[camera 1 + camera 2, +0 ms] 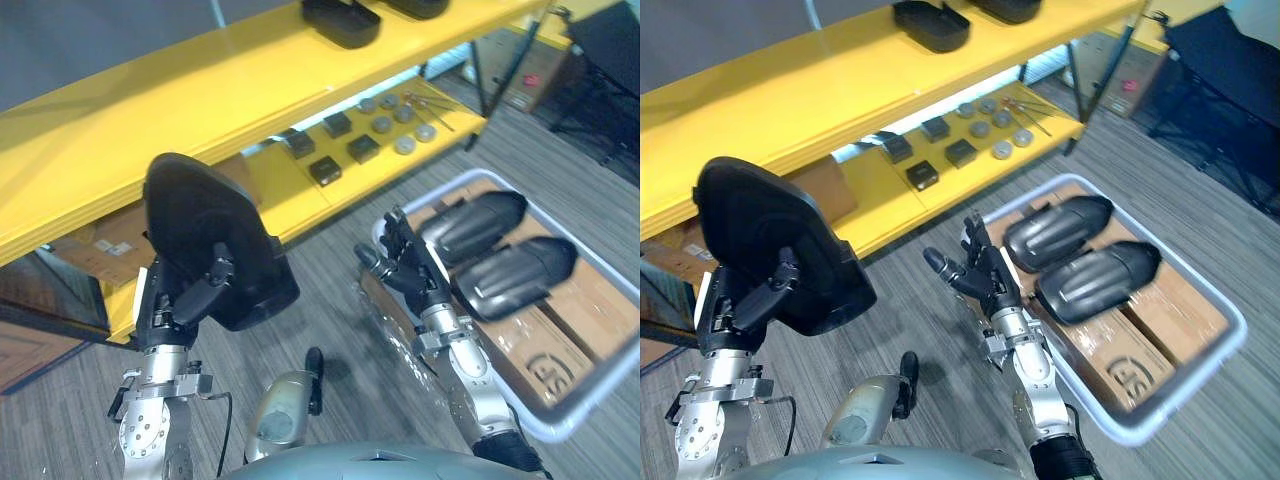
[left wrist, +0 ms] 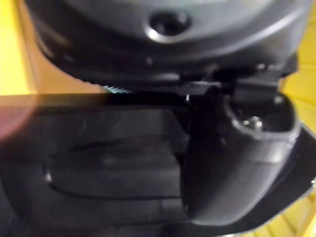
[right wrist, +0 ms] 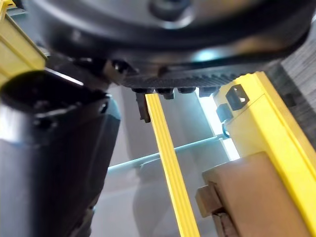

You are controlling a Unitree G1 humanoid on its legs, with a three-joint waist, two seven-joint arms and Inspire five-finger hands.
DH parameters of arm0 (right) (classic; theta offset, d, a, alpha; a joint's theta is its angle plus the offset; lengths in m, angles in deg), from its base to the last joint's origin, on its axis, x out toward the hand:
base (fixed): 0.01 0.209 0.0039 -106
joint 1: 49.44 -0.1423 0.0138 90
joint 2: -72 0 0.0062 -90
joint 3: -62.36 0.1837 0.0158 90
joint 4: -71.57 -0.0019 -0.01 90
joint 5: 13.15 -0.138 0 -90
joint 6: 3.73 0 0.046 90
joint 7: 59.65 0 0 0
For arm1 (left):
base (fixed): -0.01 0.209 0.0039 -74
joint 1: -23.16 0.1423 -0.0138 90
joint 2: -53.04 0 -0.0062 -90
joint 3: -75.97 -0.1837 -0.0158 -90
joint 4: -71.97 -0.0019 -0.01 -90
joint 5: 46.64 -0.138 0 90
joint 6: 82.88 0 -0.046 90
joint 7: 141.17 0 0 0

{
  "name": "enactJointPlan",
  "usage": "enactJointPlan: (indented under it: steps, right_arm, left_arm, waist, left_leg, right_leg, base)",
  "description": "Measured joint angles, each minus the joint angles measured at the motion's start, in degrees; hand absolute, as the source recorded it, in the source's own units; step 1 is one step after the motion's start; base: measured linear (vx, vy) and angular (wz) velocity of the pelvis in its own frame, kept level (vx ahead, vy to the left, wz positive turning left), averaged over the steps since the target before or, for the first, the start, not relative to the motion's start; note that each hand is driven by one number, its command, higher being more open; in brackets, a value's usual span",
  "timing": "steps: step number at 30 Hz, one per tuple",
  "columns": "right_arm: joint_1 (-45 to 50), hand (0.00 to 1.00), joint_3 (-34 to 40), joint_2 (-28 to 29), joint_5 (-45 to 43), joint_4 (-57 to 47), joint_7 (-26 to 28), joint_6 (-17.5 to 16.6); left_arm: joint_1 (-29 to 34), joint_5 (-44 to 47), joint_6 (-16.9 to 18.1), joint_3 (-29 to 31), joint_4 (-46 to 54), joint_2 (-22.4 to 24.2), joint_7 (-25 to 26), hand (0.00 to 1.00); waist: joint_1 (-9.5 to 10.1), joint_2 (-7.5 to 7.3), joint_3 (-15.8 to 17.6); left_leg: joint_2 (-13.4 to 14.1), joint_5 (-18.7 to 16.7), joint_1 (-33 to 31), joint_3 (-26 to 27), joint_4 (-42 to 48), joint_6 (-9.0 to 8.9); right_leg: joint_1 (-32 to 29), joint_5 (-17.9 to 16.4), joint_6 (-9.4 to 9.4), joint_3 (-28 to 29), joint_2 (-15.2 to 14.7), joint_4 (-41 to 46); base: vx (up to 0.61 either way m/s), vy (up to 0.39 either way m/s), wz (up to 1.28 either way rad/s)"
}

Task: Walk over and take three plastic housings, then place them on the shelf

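My left hand [image 1: 188, 298] is shut on a black plastic housing [image 1: 205, 225], held upright in front of the yellow shelf's top board [image 1: 150, 110]; its thumb [image 2: 237, 168] presses across the housing's dark face [image 2: 113, 163]. Two more black housings [image 1: 475, 225] [image 1: 515, 275] lie side by side in a white tray [image 1: 560, 415] on the floor at the right. My right hand [image 1: 405, 265] hovers open at the tray's near-left corner, holding nothing. At the far end of the top board rest a black housing [image 1: 342, 20] and another one [image 1: 415, 8] beside it.
The shelf's lower board [image 1: 290, 185] carries small black blocks [image 1: 325, 170] and grey discs [image 1: 404, 144]. A cardboard box [image 1: 110, 245] sits under the shelf at the left. A black stand [image 1: 600, 50] and a box stand at the far right on the carpet.
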Motion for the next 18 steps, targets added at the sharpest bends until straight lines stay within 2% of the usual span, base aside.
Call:
enactJointPlan:
  steps: [1, 2, 3, 4, 5, 6, 7, 8, 9, 10, 11, 12, 13, 14, 15, 16, 17, 18]
  right_arm:
    - [-0.67, 1.00, 0.37, 0.37, 0.58, 0.00, -0.88, -0.12]
    - [-1.22, 1.00, 0.36, 0.68, 0.93, 0.08, -1.04, -0.59]
    - [-1.38, 1.00, 0.33, 1.01, 1.42, 0.11, -1.08, -0.86]
    - [-1.87, 1.00, 0.36, 1.81, 2.69, 0.13, -0.96, -1.50]
    - [-2.25, 1.00, 0.35, 2.13, 2.70, 0.12, -0.78, -2.17]
    - [-2.45, 1.00, 0.38, 2.00, 2.70, 0.12, -0.76, -2.35]
    - [-2.64, 1.00, 0.47, 1.69, 2.68, 0.12, -0.76, -2.35]
    - [-3.04, 1.00, 0.82, 1.17, 2.66, 0.11, -0.84, -2.37]
    - [-3.29, 1.00, 1.28, 0.80, 2.61, 0.11, -0.90, -2.37]
    - [-3.71, 1.00, 2.17, -0.30, 1.34, 0.11, -0.95, -2.37]
    - [-3.72, 1.00, 2.89, -0.73, 0.11, 0.07, -0.94, -2.37]
    - [-3.63, 1.00, 4.68, -0.90, -2.36, 0.08, -1.28, -2.34]
    - [-3.25, 1.00, 6.65, -0.63, -3.93, 0.02, -1.62, -2.35]
    - [-2.89, 1.00, 7.55, -0.49, -4.97, -0.01, -1.63, -2.35]
    - [-1.74, 1.00, 9.36, -0.44, -6.69, -0.09, -1.66, -2.36]
    - [-1.01, 1.00, 11.02, -0.67, -7.56, -0.04, -1.69, -2.34]
    - [-0.85, 1.00, 11.99, -0.96, -7.84, -0.04, -1.69, -2.31]
    - [-0.77, 1.00, 13.38, -1.51, -9.02, -0.04, -1.76, -2.31]
  left_arm:
    - [-0.52, -0.13, 0.00, 1.86, 0.00, 0.07, 0.17, 0.00]
    - [-0.62, -0.22, 0.03, 3.94, 0.05, 0.09, 1.02, 0.00]
    - [-0.53, -0.25, 0.03, 4.88, 0.05, 0.15, 1.64, 0.00]
    - [-0.53, -0.29, 0.04, 5.96, 0.06, 0.23, 3.63, 0.00]
    - [-0.68, -0.29, 0.04, 6.66, 0.05, 0.25, 5.70, 0.00]
    - [-0.78, -0.28, 0.04, 6.62, 0.05, 0.25, 6.68, 0.00]
    - [-0.94, -0.26, 0.03, 6.50, 0.05, 0.25, 7.35, 0.00]
    - [-1.59, -0.29, 0.03, 6.43, 0.04, 0.19, 8.38, 0.00]
    - [-2.28, -0.30, 0.02, 6.34, -0.03, 0.19, 9.05, 0.00]
    - [-3.78, -0.37, 0.02, 5.78, -0.13, 0.13, 11.11, 0.00]
    - [-4.67, -0.40, 0.02, 5.38, -0.39, 0.14, 12.33, 0.00]
    - [-6.27, -0.56, 0.03, 5.14, -1.50, 0.23, 14.43, 0.00]
    - [-6.98, -1.72, 0.02, 5.15, -2.96, 0.25, 16.66, 0.00]
    - [-6.91, -2.78, 0.03, 5.29, -3.46, 0.41, 17.91, 0.00]
    - [-6.22, -3.46, 0.04, 5.49, -4.01, 0.47, 19.64, 0.00]
    - [-5.15, -4.65, 0.17, 5.87, -4.22, 0.84, 21.13, 0.00]
    - [-4.64, -4.90, 0.15, 5.80, -4.56, 1.49, 21.61, 0.00]
    - [-2.79, -4.86, 0.13, 5.51, -4.59, 2.86, 22.05, 0.00]
  waist:
    - [0.08, -0.20, -0.06]
    - [0.45, -0.41, -0.30]
    - [0.67, -0.54, -0.45]
    - [0.76, -0.61, -0.62]
    - [0.70, -0.46, -0.67]
    - [0.52, -0.33, -0.73]
    - [0.00, -0.14, -0.81]
    - [-0.85, 0.14, -0.87]
    - [-1.20, 0.24, -0.88]
    - [-2.11, 0.78, -0.60]
    - [-2.45, 0.79, -0.61]
    - [-3.26, 0.58, -0.74]
    - [-3.98, 0.78, -0.64]
    - [-4.25, 0.24, -0.95]
    - [-4.37, -1.06, -2.05]
    - [-4.33, -3.11, -3.29]
    - [-4.34, -2.47, -3.42]
    - [-4.19, -0.58, -3.76]
  left_leg:
    - [-0.91, -1.09, 1.00, -0.88, -0.15, 0.03]
    - [-1.54, -2.01, 2.71, -1.71, -1.33, 0.41]
    - [-1.72, -2.19, 3.76, -2.01, -2.30, 0.54]
    - [-1.89, -2.49, 5.53, -3.00, -3.76, 0.93]
    - [-2.04, -2.66, 7.53, -4.30, -5.13, 1.21]
    - [-2.09, -2.73, 9.15, -5.39, -5.99, 1.37]
    - [-2.14, -2.85, 10.54, -6.80, -6.77, 1.51]
    - [-2.13, -3.43, 12.01, -8.91, -7.33, 1.23]
    - [-2.12, -3.69, 12.30, -9.98, -7.35, 1.42]
    - [-2.29, -4.24, 12.75, -12.50, -6.98, 1.57]
    - [-2.45, -4.48, 13.08, -13.94, -6.90, 1.55]
    - [-2.74, -4.87, 13.96, -16.52, -6.92, 1.20]
    - [-3.43, -5.59, 15.08, -19.24, -6.90, 0.70]
    - [-3.96, -6.14, 15.64, -20.49, -6.73, 0.48]
    - [-5.45, -7.67, 15.77, -22.44, -5.74, 0.30]
    - [-6.72, -9.75, 15.63, -23.02, -4.13, -0.29]
    - [-6.10, -11.03, 15.62, -22.72, -2.96, -0.24]
    - [-3.69, -13.33, 15.50, -21.00, -0.63, -1.17]
  right_leg:
    - [-2.29, 2.84, -1.68, 0.68, -2.53, 7.00]
    - [-5.33, 8.39, -5.07, 2.55, -5.18, 14.50]
    - [-6.71, 10.45, -6.01, 3.86, -5.98, 17.59]
    - [-9.66, 9.43, -6.11, 6.45, -6.16, 22.52]
    - [-12.25, 6.65, -5.98, 7.78, -5.54, 25.02]
    - [-13.90, 4.62, -6.34, 8.35, -4.45, 25.01]
    - [-15.39, 2.90, -7.01, 8.42, -3.28, 23.76]
    - [-18.51, 1.60, -8.51, 9.79, -0.82, 20.34]
    - [-20.33, 1.50, -8.68, 11.57, 0.69, 17.84]
    - [-23.75, 1.77, -8.29, 15.64, 3.54, 11.87]
    - [-25.26, 2.32, -7.48, 17.79, 4.79, 8.70]
    - [-27.01, 3.90, -5.41, 21.29, 6.85, 2.82]
    - [-27.55, 5.48, -3.86, 23.68, 7.58, -2.72]
    - [-27.47, 6.53, -4.57, 24.64, 7.64, -4.72]
    - [-27.26, 7.40, -5.94, 26.07, 7.40, -7.54]
    - [-26.07, 9.72, -6.74, 26.63, 6.74, -9.79]
    - [-25.20, 10.64, -6.58, 26.07, 6.93, -9.80]
    - [-23.28, 11.24, -7.20, 23.81, 7.90, -10.54]
  base:
    - [0.31, 0.186, 0.58]
    - [0.33, 0.176, 0.37]
    - [0.36, 0.148, 0.23]
    - [0.33, 0.101, 0.22]
    - [0.38, 0.106, 0.33]
    - [0.30, 0.073, 0.45]
    - [0.26, 0.038, 0.66]
    - [0.18, 0.006, 0.71]
    - [0.20, -0.025, 0.97]
    - [0.15, -0.045, 0.89]
    - [0.20, -0.094, 1.25]
    - [0.22, -0.142, 1.33]
    - [0.23, -0.169, 1.31]
    - [0.34, -0.293, 1.23]
    - [0.39, -0.358, 1.11]
    - [0.41, -0.379, 1.05]
    - [0.35, -0.299, 0.85]
    - [0.33, -0.222, 0.71]
